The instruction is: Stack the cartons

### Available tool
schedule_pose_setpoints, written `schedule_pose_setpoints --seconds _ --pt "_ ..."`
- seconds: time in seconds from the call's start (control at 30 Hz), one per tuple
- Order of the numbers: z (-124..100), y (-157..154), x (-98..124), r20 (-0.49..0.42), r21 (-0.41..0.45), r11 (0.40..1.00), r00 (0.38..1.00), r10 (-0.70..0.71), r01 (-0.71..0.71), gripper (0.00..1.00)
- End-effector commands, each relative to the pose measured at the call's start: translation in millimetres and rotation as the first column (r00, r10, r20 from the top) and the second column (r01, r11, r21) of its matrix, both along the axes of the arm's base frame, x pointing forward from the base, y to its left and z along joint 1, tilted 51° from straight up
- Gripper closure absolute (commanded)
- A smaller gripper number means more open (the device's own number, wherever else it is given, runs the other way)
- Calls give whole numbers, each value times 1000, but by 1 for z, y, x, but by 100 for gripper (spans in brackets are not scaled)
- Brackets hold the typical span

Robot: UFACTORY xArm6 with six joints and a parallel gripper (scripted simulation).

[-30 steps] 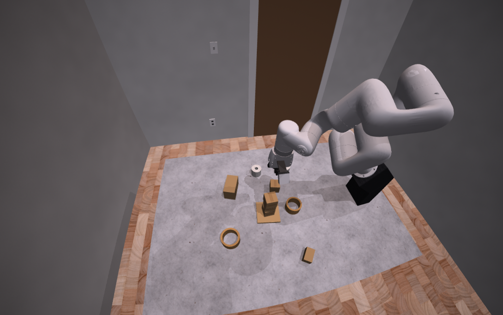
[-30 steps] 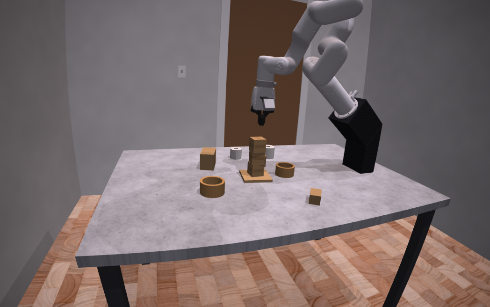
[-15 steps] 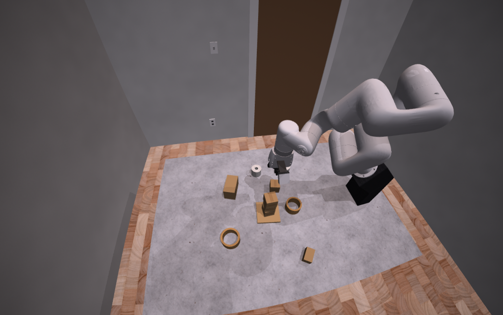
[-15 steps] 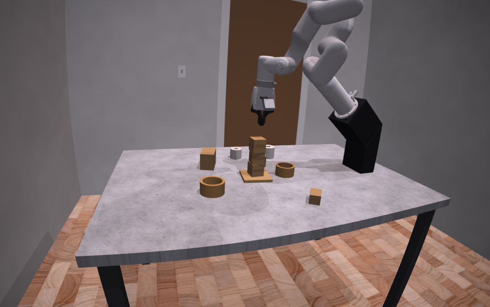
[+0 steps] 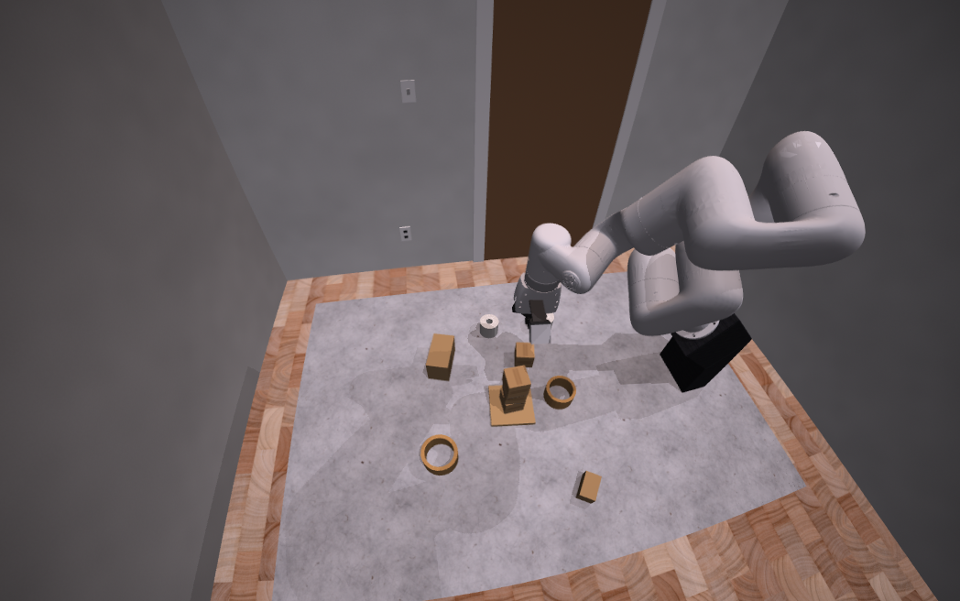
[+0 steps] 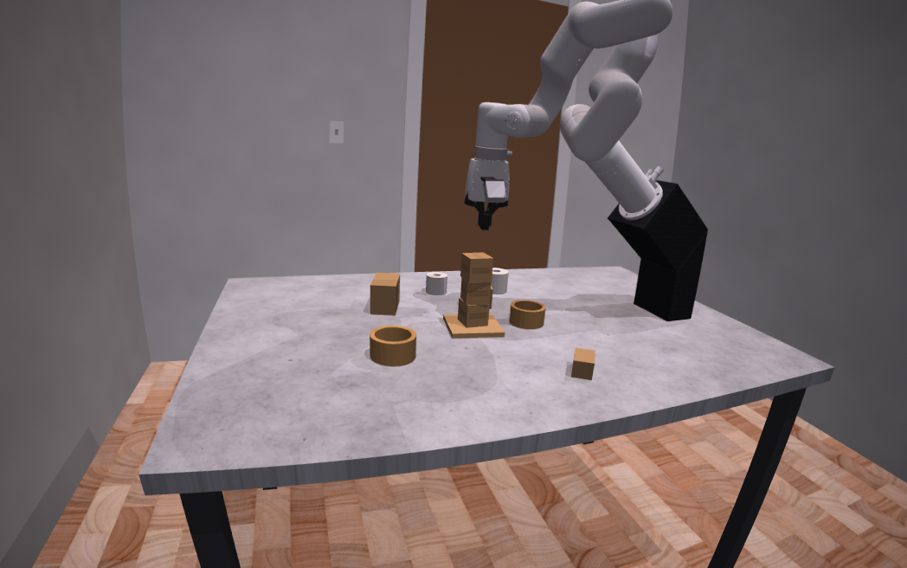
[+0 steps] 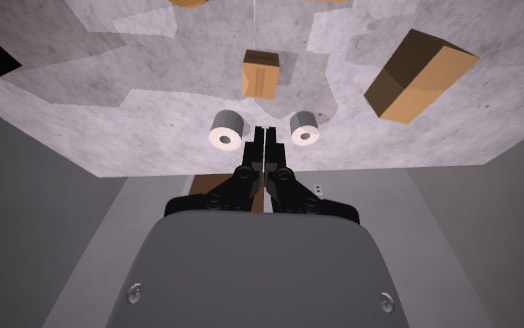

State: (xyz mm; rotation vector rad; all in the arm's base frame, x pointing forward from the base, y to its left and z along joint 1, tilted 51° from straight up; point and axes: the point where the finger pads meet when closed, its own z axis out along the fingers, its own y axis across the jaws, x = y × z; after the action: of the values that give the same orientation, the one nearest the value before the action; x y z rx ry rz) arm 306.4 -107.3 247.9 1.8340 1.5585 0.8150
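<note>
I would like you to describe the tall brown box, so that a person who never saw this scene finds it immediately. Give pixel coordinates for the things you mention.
On the grey table (image 5: 368, 524) (image 6: 301, 415) (image 7: 165, 65), find the wooden board (image 5: 499, 418) (image 6: 495, 329) bearing a column. Left of it in the exterior view stands the box (image 5: 441, 350) (image 6: 384, 296) (image 7: 425, 75), plain-sided, larger than any single carton.
</note>
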Motion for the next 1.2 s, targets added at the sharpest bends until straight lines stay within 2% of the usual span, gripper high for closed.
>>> schedule_pose_setpoints --seconds 0.0,0.07,0.3,0.43,0.57,0.87,1.17 --pt "2 -5 -10 -24 120 992 999 45 -42 100" --pt "2 -5 -10 -24 120 992 999 45 -42 100" --pt "32 55 -2 -70 110 993 996 57 -49 100" --pt "55 87 -2 -40 103 994 998 41 -36 100" --pt "72 106 -4 1 108 994 1000 27 -27 100" --pt "76 111 -4 16 111 993 1000 23 -25 100" --pt "51 114 29 15 111 993 1000 22 -24 100"
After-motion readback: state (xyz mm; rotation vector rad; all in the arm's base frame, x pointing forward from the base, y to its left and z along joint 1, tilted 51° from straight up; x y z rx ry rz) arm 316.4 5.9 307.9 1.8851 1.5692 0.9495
